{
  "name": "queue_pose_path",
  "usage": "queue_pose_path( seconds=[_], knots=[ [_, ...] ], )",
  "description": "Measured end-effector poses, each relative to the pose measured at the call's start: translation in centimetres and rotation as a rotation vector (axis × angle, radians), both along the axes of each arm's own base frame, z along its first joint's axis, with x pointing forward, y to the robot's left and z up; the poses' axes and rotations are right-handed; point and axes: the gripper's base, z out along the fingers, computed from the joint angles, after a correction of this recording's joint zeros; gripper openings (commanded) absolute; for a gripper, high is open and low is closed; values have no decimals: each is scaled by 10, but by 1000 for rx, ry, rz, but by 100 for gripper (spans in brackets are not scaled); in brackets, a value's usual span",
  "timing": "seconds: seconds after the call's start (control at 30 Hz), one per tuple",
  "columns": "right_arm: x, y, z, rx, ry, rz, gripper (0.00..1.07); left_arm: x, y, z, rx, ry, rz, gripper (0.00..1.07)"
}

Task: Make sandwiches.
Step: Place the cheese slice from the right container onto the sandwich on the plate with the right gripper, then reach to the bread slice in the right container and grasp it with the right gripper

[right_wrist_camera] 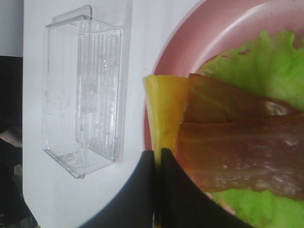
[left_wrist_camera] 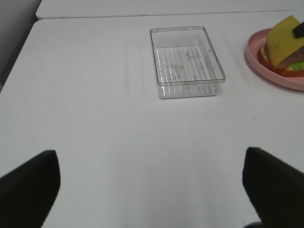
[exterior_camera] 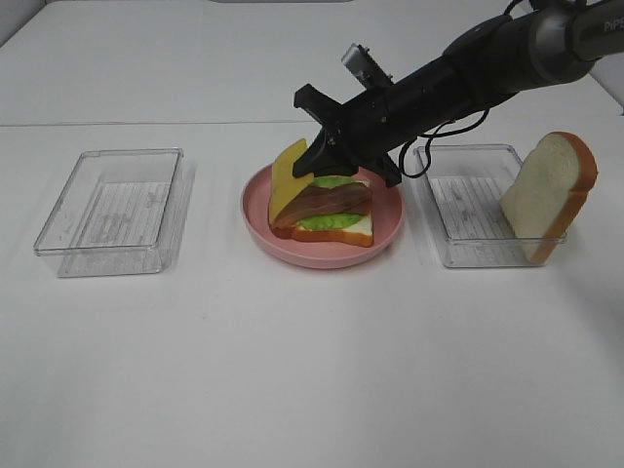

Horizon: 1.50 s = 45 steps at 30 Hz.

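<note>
On the pink plate [exterior_camera: 322, 255] lies the half-built sandwich [exterior_camera: 327, 210]: a bread slice, green lettuce [right_wrist_camera: 266, 71] and bacon strips [right_wrist_camera: 237, 152]. A yellow cheese slice [exterior_camera: 286, 180] stands tilted against its left side, and my right gripper [exterior_camera: 314, 148] is shut on the cheese's edge [right_wrist_camera: 164, 114], reaching in from the right. A second bread slice [exterior_camera: 549, 191] leans upright in the right clear tray [exterior_camera: 468, 210]. My left gripper [left_wrist_camera: 152, 190] hangs open over bare table, well short of the left tray [left_wrist_camera: 186, 61], with nothing between its fingers [left_wrist_camera: 28, 185].
Two clear plastic trays flank the plate; the left tray [exterior_camera: 112, 210] holds nothing. The white table's seam runs behind them. The right arm [exterior_camera: 487, 63] stretches over the right tray's back corner.
</note>
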Motion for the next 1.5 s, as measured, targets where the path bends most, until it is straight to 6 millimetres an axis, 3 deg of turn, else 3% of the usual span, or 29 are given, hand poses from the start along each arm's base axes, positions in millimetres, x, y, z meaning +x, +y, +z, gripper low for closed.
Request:
queue_pose_path(
  seconds=[0.2,0.37,0.77,0.83,0.87,0.9,0.93,0.97,1.0,1.03,1.1,1.13,1.37,1.43,1.5],
  knots=[
    [2,-5,-4,-75,7,-9,0,0,0,0,0,0,0,98],
    [11,-9,4,-171,-27,-16,0,0,0,0,0,0,0,98],
    [9,-17,-1,-291,18,-14,2,0,0,0,0,0,0,98],
    [9,-18,1,-294,12,-16,6,0,0,0,0,0,0,98],
    [9,-18,3,-296,4,-17,24,0,0,0,0,0,0,98],
    [9,-18,3,-296,4,-17,24,0,0,0,0,0,0,98],
    [10,-19,11,-301,-23,-20,44,0,0,0,0,0,0,98],
    [10,-19,17,-299,-36,-22,54,0,0,0,0,0,0,98],
    [10,-19,17,-299,-36,-22,54,0,0,0,0,0,0,98],
    [9,-20,25,-302,-57,-21,74,0,0,0,0,0,0,98],
    [9,-20,27,-303,-61,-17,79,0,0,0,0,0,0,98],
    [7,-21,28,-311,-58,-3,89,0,0,0,0,0,0,98],
    [2,-26,39,-374,-74,60,94,0,0,0,0,0,0,98],
    [-3,-31,69,-406,-142,47,94,0,0,0,0,0,0,98],
    [-4,-33,78,-411,-156,33,94,0,0,0,0,0,0,98]
  ],
)
